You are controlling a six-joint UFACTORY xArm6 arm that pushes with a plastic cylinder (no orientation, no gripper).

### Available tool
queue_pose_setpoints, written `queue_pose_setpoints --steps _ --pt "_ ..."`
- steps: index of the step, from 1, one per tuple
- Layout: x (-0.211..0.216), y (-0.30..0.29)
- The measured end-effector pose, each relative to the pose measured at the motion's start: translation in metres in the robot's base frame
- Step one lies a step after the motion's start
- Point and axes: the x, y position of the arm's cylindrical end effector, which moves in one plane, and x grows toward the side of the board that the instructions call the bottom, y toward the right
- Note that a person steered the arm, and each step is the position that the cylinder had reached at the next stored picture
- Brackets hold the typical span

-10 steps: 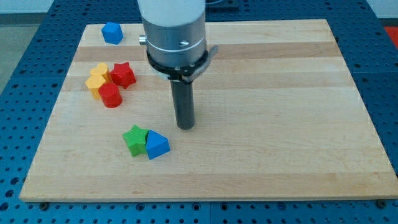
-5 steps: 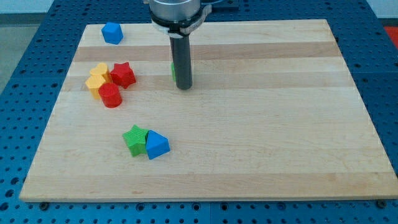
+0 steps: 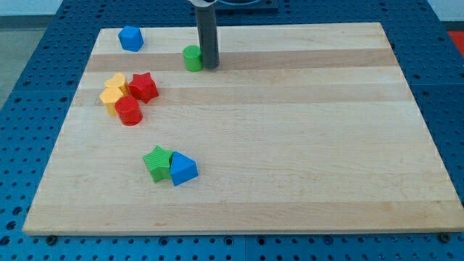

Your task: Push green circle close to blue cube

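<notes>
My tip (image 3: 209, 67) touches, probably, the green circle (image 3: 193, 58) on its right; no gripper; light, slides easily toward blue cube (image 3: 130, 38).

My tip (image 3: 209, 67) touching green circle (image 3: 193, 58) right side; blue cube (image 3: 130, 38) far left.
</notes>
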Motion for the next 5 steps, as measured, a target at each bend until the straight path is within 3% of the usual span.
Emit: queue_pose_setpoints --steps 5 --pt "-0.014 -0.089"
